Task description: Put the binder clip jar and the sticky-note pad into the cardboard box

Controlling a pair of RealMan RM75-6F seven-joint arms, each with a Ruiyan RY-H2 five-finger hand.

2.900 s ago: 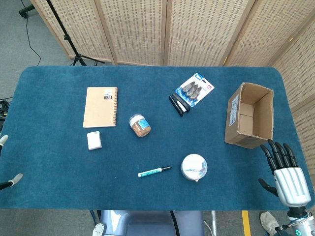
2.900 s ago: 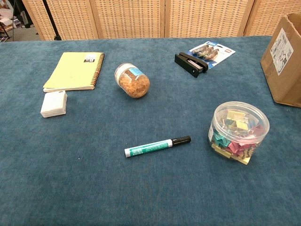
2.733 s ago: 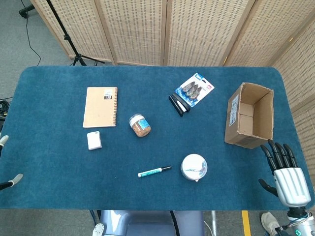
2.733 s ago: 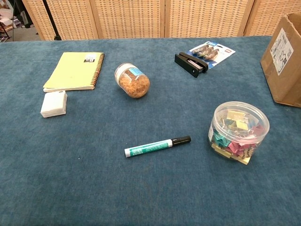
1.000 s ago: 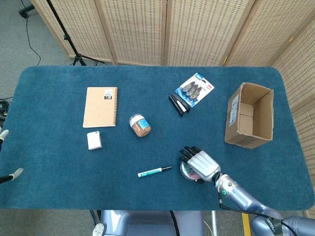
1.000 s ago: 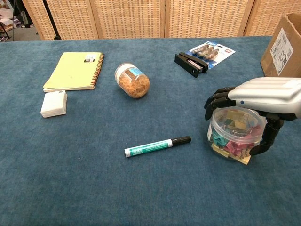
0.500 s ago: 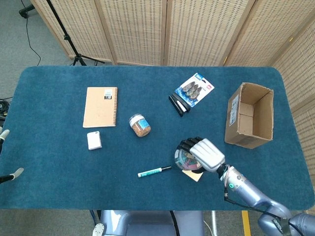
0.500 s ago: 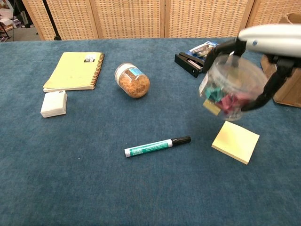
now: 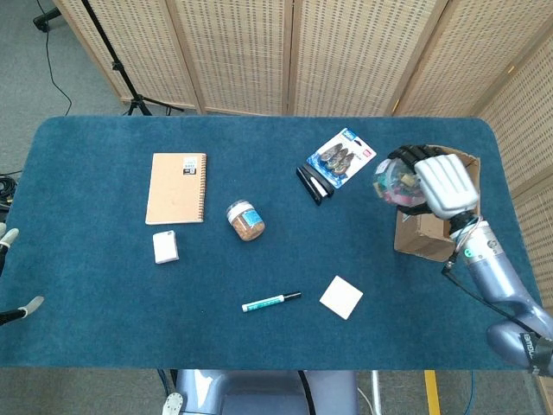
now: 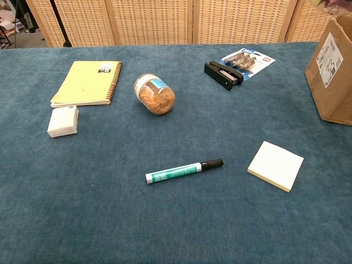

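R hand (image 9: 445,183) fingers wrapped round binder clip jar (image 9: 394,184), held above cardboard box (image 9: 429,232); L hand mostly out of frame.

On the counter (image 9: 104,337), the sticky-note pad (image 9: 341,297) lies at 3 o'clock of the marker (image 9: 271,301). The cardboard box (image 9: 438,226) sits at 2 o'clock of the pad, well apart. The right hand (image 9: 442,184) holds the binder clip jar (image 9: 394,183) above the box's 9 o'clock edge.

Silver-backed right hand (image 9: 442,183), black fingers, grey forearm
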